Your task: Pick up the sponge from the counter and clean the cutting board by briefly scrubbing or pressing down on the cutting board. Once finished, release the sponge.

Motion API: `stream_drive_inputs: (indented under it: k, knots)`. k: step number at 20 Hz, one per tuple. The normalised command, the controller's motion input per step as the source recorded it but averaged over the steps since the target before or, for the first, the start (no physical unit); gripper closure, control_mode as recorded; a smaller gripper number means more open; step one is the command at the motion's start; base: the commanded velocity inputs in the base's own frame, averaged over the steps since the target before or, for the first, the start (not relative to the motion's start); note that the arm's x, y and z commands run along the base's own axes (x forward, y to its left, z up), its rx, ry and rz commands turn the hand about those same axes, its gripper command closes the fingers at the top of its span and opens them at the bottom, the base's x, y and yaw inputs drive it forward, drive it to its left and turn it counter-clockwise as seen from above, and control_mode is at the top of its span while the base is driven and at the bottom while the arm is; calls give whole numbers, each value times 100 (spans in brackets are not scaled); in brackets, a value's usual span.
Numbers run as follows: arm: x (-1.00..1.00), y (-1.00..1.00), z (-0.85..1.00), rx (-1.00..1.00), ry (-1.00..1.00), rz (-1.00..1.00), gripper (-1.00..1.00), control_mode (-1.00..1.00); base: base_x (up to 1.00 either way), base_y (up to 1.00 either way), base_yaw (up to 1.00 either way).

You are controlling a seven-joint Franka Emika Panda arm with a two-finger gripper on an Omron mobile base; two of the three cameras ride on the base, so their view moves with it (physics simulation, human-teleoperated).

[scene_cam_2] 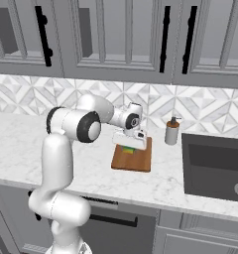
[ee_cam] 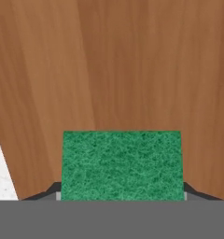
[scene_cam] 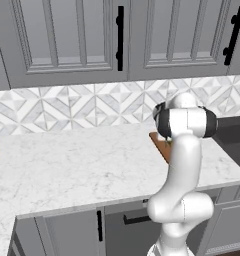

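The sponge [ee_cam: 122, 164] sits green side up, clamped between the jaws of the gripper [scene_cam_2: 129, 146] — its far edge lies over the reddish wood of the cutting board [scene_cam_2: 136, 160]. The board rests on the white marble counter [scene_cam_2: 155, 186], with a soap dispenser [scene_cam_2: 171, 131] to its right, then a dark sink [scene_cam_2: 215, 166].

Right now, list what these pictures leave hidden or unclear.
- Left base view: the arm covers most of the cutting board and the sponge.
- Hand view: the sponge hides the claw tips, so contact with the board can't be judged.
- Right base view: the soap bottle is too small for detail.
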Motion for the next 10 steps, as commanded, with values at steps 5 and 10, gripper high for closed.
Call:
stream_drive_inputs:
  k: [5, 10]
  knots:
    - [-100, -2, -11, 0, 0, 5, 100, -100, 0, 0, 0]
    - [-52, 0, -1, 0, 4, 8, 100, -100, 0, 0, 0]
